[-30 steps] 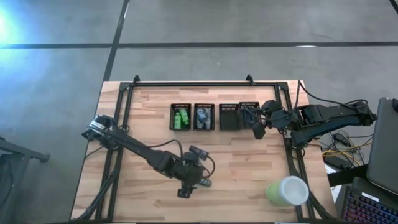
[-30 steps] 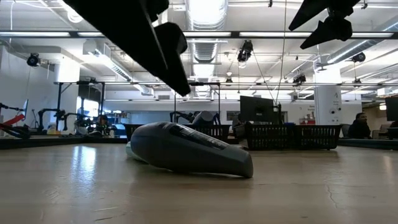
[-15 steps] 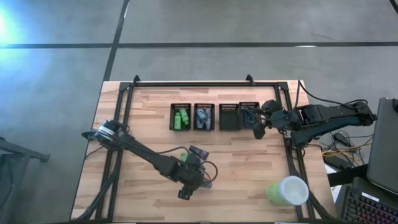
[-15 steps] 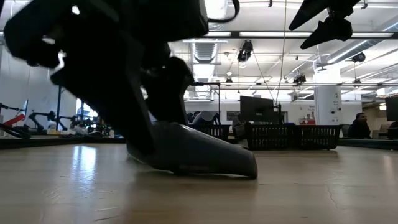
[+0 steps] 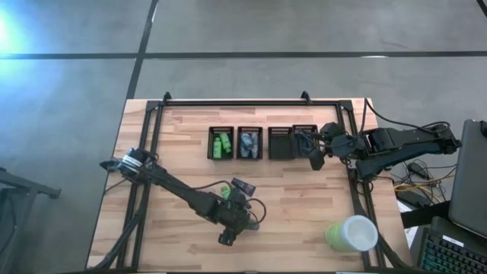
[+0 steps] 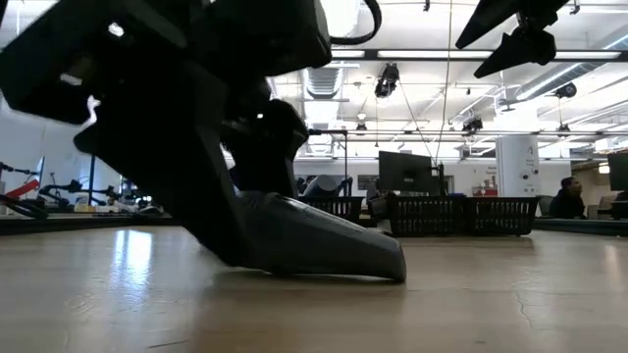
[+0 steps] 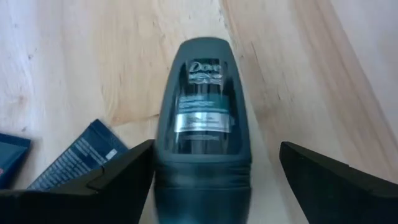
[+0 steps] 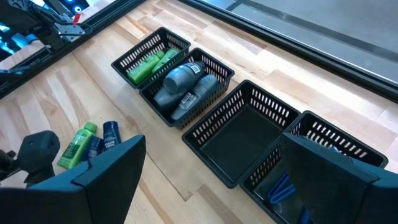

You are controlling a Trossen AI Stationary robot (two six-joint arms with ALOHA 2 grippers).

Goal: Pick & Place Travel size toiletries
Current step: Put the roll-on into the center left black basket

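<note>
Left gripper (image 5: 242,223) low in lower-centre of high view, fingers apart either side of grey deodorant (image 7: 203,118), not clamped; deodorant lies flat on the table (image 5: 304,198), long axis along the fingers, rounded end pointing away from wrist; blue packets (image 7: 74,155) beside it, green tube (image 5: 224,189) near; right gripper (image 5: 314,160) open over rightmost bin (image 5: 304,137), upper right; cup (image 5: 354,234) lower right.

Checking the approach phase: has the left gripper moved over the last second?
Yes. The left gripper has come down around the lying dark grey deodorant stick, fingers open either side; against the black mesh bins, it previously hung above.
</note>
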